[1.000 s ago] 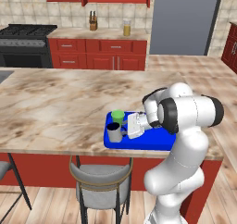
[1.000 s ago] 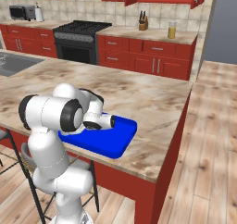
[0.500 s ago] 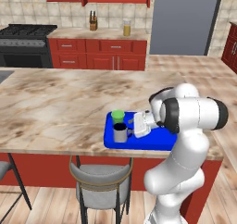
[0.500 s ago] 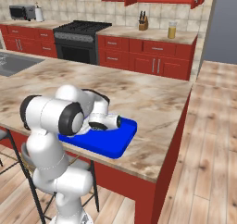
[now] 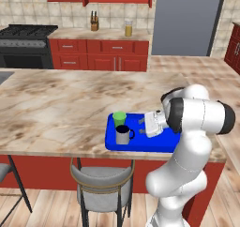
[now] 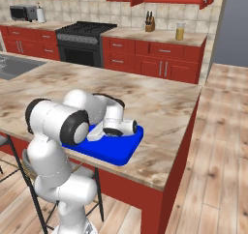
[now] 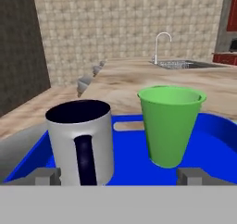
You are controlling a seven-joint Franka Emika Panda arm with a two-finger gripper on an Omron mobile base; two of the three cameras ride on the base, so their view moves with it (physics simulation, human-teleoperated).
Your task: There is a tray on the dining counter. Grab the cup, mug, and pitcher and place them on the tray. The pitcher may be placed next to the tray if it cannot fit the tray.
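The blue tray [image 5: 140, 144] lies near the front edge of the marble-topped dining desk [image 5: 61, 104], above a grey-seated stool [image 5: 101, 184]. Two of the task's vessels stand upright inside it at its left end: the green cup [image 5: 119, 118] toward the far rim and the grey mug [image 5: 123, 135] just in front of it, its dark handle turned toward the arm. In the hand view the mug [image 7: 82, 142] and the cup [image 7: 171, 124] stand side by side with a narrow gap between them, not touching, both on the tray's blue floor [image 7: 129, 158], the mug's handle facing the camera. The hand [image 5: 141, 126] hangs low over the middle of the tray, pointing at the two vessels; its fingers are spread wide with nothing between them, and the two tips [image 7: 46, 176] sit far apart at the bottom of the hand view. Compared with a second ago, the hand has drawn back to the right along the tray: then it was right up against the mug, and now there is clear blue tray between them, while the cup stands where it was and the mug has shifted a little to the right. In the right base view the arm's forearm covers most of the tray [image 6: 127, 151]. A jar [image 5: 128, 28] with yellow contents stands on the far wall counter [image 5: 103, 34], near the knife block [image 5: 94, 22], well apart from the tray.
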